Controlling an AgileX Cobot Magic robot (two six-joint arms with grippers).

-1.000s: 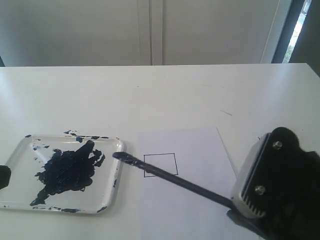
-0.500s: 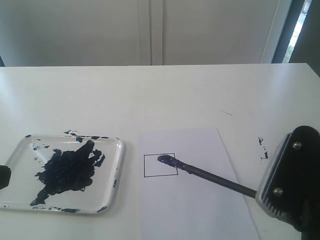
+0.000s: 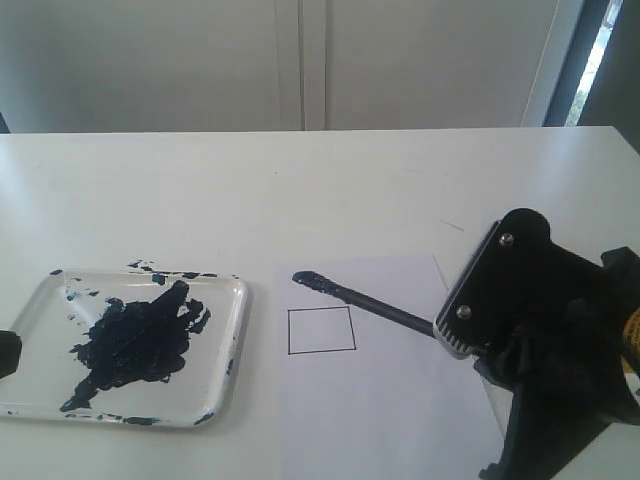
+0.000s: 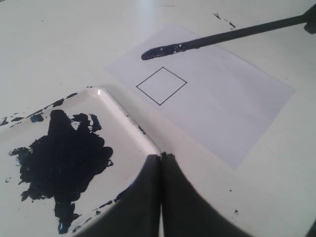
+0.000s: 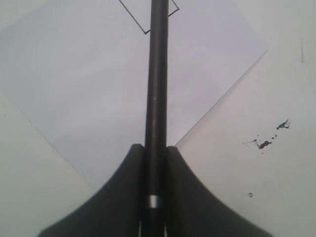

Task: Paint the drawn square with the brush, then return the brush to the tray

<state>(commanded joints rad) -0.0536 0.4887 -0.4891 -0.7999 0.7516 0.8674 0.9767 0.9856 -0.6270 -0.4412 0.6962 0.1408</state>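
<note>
The white table [image 3: 300, 190] runs wide and bare from 9 through 12 to 3 o'clock in the exterior view, with open room up to its far edge at 12. The paper [image 3: 380, 400] lies at 5 o'clock, its left edge just beside the tray's right rim with a narrow strip of table between them. The tray [image 3: 40, 330] sits at 8 o'clock, and a big dark blotch [image 3: 135, 340] fills its middle with specks along its rim.

The right gripper [image 5: 154, 153] hangs at 4 o'clock over the paper's right edge. It takes up that corner, and its body hides the table behind it. Its jaws are narrow, clamped on the brush [image 3: 370, 303] near the silver band. The handle runs out toward 10 o'clock across the paper. The wet tip sits at 11 o'clock of the square [image 3: 321, 330], just outside its upper left corner near the paper's top edge; whether it touches the paper cannot be told. The square is bare white inside.

The left gripper [image 4: 160, 163] hangs well above the table, its jaws pressed together with nothing between them. A few paint specks [image 5: 266, 143] dot the table off the paper's right edge.
</note>
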